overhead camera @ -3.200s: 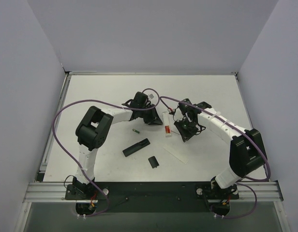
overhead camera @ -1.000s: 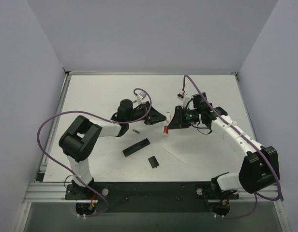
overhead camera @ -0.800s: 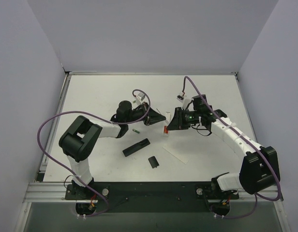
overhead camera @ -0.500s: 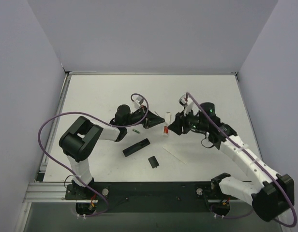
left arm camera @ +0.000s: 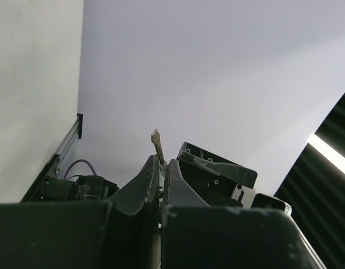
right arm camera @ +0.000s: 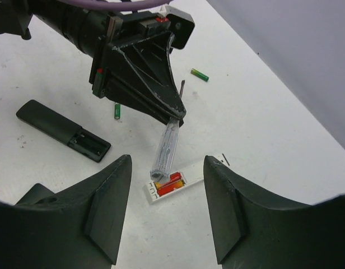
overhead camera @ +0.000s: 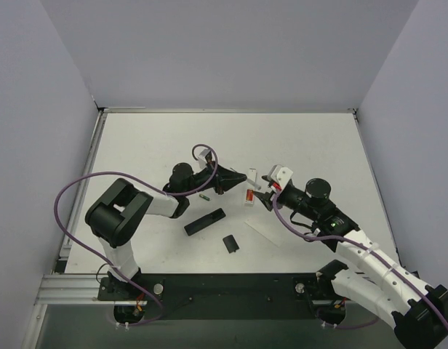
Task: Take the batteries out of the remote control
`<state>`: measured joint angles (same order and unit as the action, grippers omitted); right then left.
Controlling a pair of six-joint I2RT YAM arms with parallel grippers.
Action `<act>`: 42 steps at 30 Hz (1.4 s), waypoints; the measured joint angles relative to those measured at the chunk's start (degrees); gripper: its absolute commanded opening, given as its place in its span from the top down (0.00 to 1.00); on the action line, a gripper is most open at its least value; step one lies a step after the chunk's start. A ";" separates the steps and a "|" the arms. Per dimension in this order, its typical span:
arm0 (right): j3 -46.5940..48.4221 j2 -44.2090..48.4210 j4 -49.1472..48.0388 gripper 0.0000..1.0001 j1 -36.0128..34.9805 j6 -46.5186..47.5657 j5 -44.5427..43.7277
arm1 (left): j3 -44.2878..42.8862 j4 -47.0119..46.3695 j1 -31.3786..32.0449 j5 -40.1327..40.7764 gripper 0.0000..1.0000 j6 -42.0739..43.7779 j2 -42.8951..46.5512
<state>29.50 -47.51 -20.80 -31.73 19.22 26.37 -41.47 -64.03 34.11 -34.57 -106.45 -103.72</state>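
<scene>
The black remote control [overhead camera: 205, 221] lies on the white desk [overhead camera: 137, 145] between a green battery [overhead camera: 205, 196] and a black cover piece [overhead camera: 230, 243]. The left arm [overhead camera: 166, 200], its jaws pinched together, and the right arm [overhead camera: 318, 207] flank a white strip with a red patch [overhead camera: 249, 196].

Two batteries [right arm camera: 117, 110] lie on the table [overhead camera: 137, 145], the second battery [right arm camera: 199, 74] farther off. There is one remote control [overhead camera: 205, 221], one small black cover piece [overhead camera: 230, 243], one white stick [right arm camera: 189, 175] with a red section, one clear stick [right arm camera: 166, 147] and one clear flat sheet [overhead camera: 262, 233].
</scene>
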 measured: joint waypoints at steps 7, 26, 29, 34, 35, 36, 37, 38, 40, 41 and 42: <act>0.00 -0.63 -2.71 0.58 -0.63 2.29 -0.57 | 0.00 -1.20 2.14 1.11 1.00 -4.52 0.02; 0.00 -2.97 -5.35 0.77 -1.38 2.32 -1.75 | 0.68 -6.80 3.74 3.48 1.00 -8.74 -0.57; 0.00 -3.34 -5.73 0.75 -1.75 2.16 -1.77 | 0.76 -7.26 3.78 3.48 1.00 -8.74 -1.16; 0.02 -4.02 -5.79 1.00 -2.49 2.54 -2.25 | 1.18 -7.58 3.78 3.50 1.00 -8.76 -1.42; 0.07 -4.09 -5.92 1.00 -2.49 2.82 -2.75 | 1.25 -7.65 3.76 3.67 1.00 -8.94 -1.44; 0.07 -4.15 -6.01 1.00 -2.51 2.93 -2.99 | 1.27 -7.78 3.78 3.82 0.91 -8.96 -1.49; 0.07 -4.15 -5.99 1.00 -2.60 3.19 -3.06 | 1.27 -7.82 3.78 3.85 0.83 -8.96 -1.53; 0.07 -4.15 -5.99 1.00 -2.78 3.39 -3.23 | 1.27 -7.89 3.78 3.85 0.77 -8.96 -1.57; 0.07 -4.15 -5.90 1.00 -2.93 3.56 -3.48 | 1.27 -8.24 3.76 3.69 0.67 -8.83 -1.79; 0.17 -4.15 -5.53 1.00 -2.97 3.82 -3.52 | 1.27 -8.28 3.76 3.61 0.53 -8.74 -1.95; 0.33 -4.15 -4.92 1.00 -3.10 4.20 -3.72 | 1.27 -8.22 3.76 3.30 0.50 -8.52 -2.08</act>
<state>29.82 -51.66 -25.71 -34.83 23.42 22.65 -40.21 -72.25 37.87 -31.27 -114.98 -105.80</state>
